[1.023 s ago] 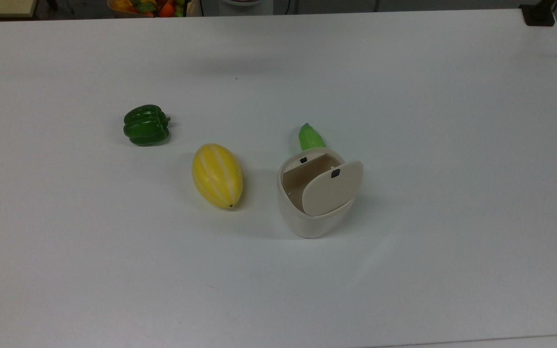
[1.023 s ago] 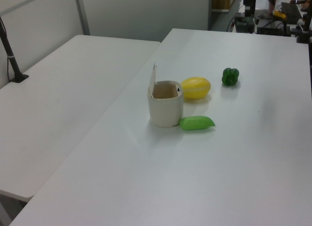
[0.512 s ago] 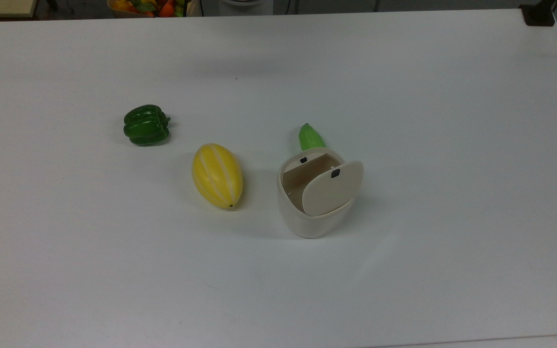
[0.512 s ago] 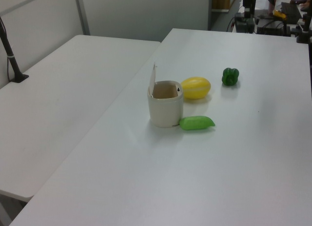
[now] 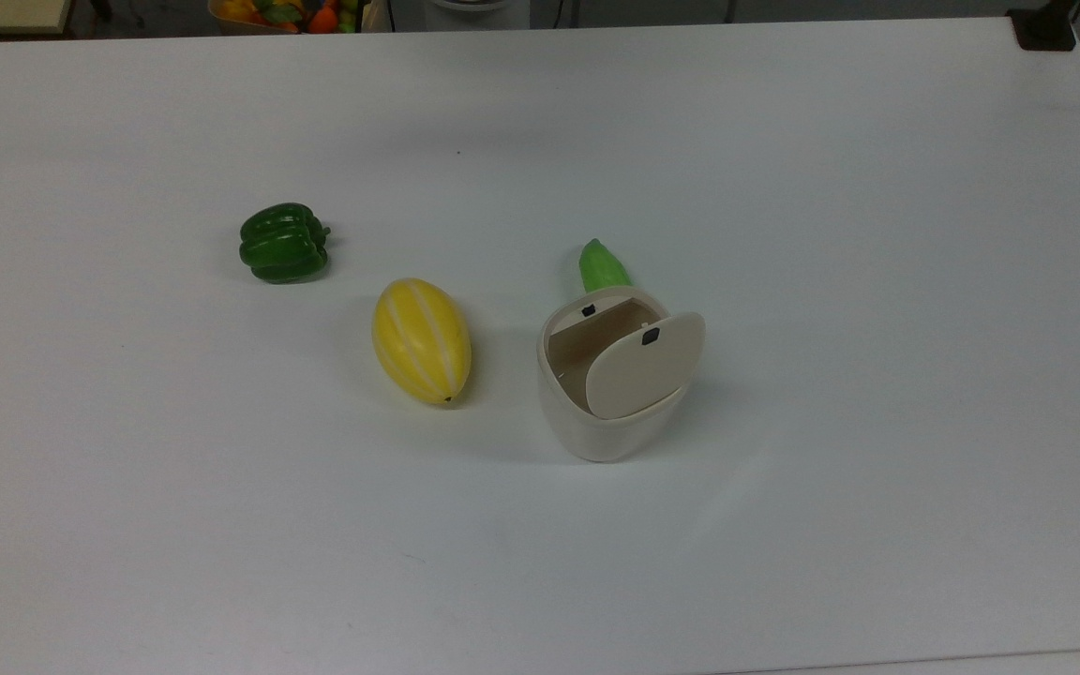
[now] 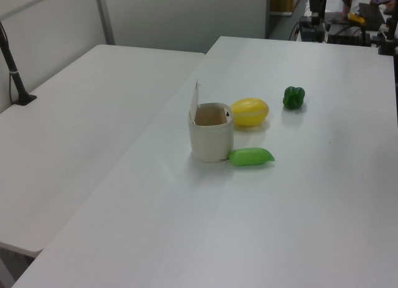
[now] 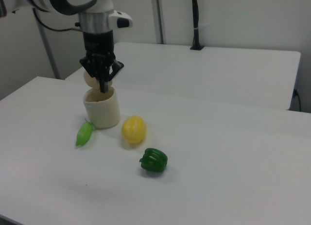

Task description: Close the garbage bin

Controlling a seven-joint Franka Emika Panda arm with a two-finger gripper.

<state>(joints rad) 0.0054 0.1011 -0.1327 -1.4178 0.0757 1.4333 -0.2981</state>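
Observation:
The cream-white garbage bin [image 5: 596,436] stands near the table's middle with its beige lid [image 5: 643,366] swung up and its inside open. A small black latch [image 5: 650,336] sits on the lid. In the left view the bin [image 6: 211,142] has its lid [image 6: 194,98] upright on the left view's left. In the right view my gripper [image 7: 102,86] points down, its dark fingers together with nothing between them. It lines up with the rim of the bin [image 7: 103,113].
A yellow melon [image 5: 421,339] lies beside the bin on the top view's left. A green pepper [image 5: 283,243] lies farther that way. A light green pod [image 5: 603,264] lies against the bin's far side. A second white table [image 6: 74,132] adjoins this one.

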